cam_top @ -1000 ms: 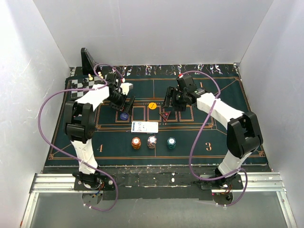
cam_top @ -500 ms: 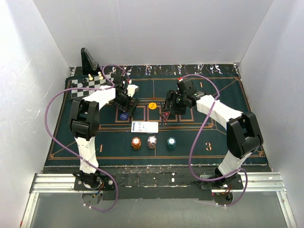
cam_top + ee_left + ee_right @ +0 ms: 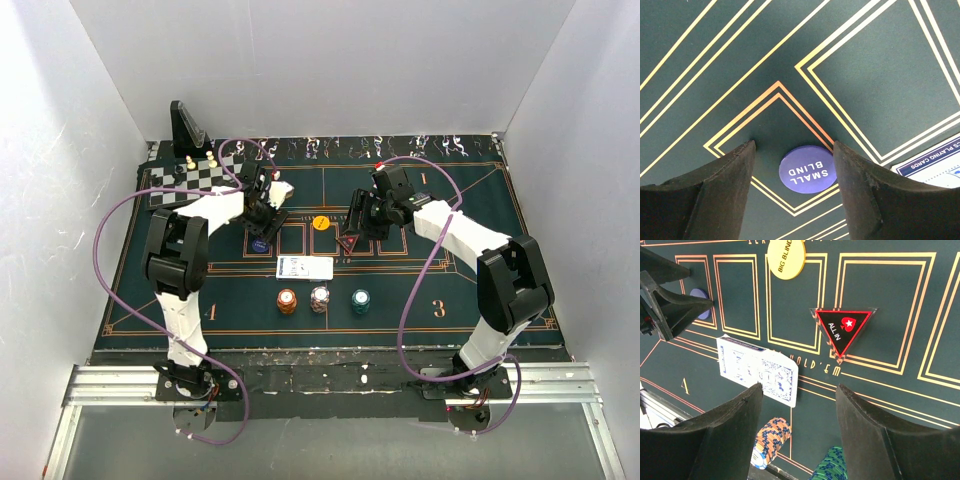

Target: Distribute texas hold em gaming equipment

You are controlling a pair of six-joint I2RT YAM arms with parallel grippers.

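Note:
A purple disc (image 3: 807, 170) marked SMALL BLIND lies flat on the green mat (image 3: 450, 270). My left gripper (image 3: 793, 145) hangs over it with the jaws apart. The disc shows between the fingers, close to the right one and apart from the left one. From above, the left gripper (image 3: 262, 228) stands just behind the purple disc (image 3: 260, 243). My right gripper (image 3: 799, 387) is open and holds nothing. In front of it lie the blue-backed cards (image 3: 757, 370), an orange chip stack (image 3: 772, 440) and a teal stack (image 3: 832, 467). The red triangle (image 3: 842, 330) and the yellow disc (image 3: 785, 257) lie beyond its fingertips.
A chessboard (image 3: 190, 180) with pawns sits at the back left, and a black stand (image 3: 185, 125) rises behind it. The orange (image 3: 287, 300), whitish (image 3: 319, 298) and teal (image 3: 360, 300) chip stacks stand in a row in front of the cards (image 3: 304, 267). White walls enclose the mat.
My left arm has come down a little and now hangs over the purple disc. The right gripper has shifted only slightly.

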